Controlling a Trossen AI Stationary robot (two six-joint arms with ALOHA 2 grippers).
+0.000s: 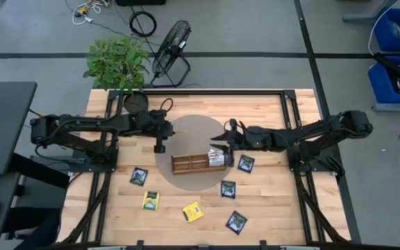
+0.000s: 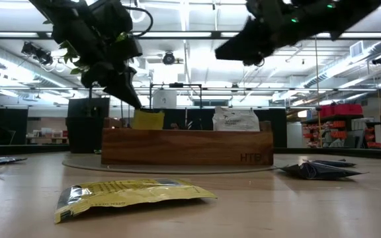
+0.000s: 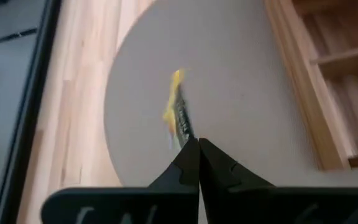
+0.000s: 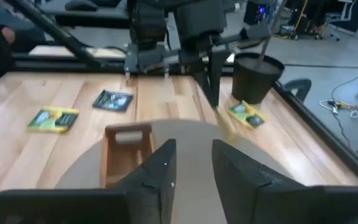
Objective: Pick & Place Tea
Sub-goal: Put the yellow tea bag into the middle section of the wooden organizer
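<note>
My left gripper (image 1: 160, 144) hangs over the grey round mat (image 1: 186, 132), behind the wooden tray's left end, shut on a yellow tea sachet (image 3: 178, 109). In the low view that yellow sachet (image 2: 147, 119) shows just above the tray's left end. My right gripper (image 4: 194, 165) stands open above the tray's right end, nothing between its fingers. A white sachet (image 2: 235, 119) stands upright in the tray's right compartment. Loose sachets lie flat on the table: black ones (image 1: 139, 176) (image 1: 246, 164) (image 1: 228, 189) and yellow ones (image 1: 151, 200) (image 1: 192, 211). My left gripper pinches the yellow sachet by its upper edge (image 3: 185, 135) between the ends of its two fingers. The fingers slant down from the table's left side. The sachet hangs below them, seen edge-on, lifted clear of the mat.
A black cup (image 4: 257, 74) stands at the table's far left corner. Black frame rails (image 1: 290, 125) run along both sides. One more black sachet (image 1: 236, 222) lies near the front edge. A plant (image 1: 117, 61) and a fan (image 1: 171, 45) stand beyond the far edge.
</note>
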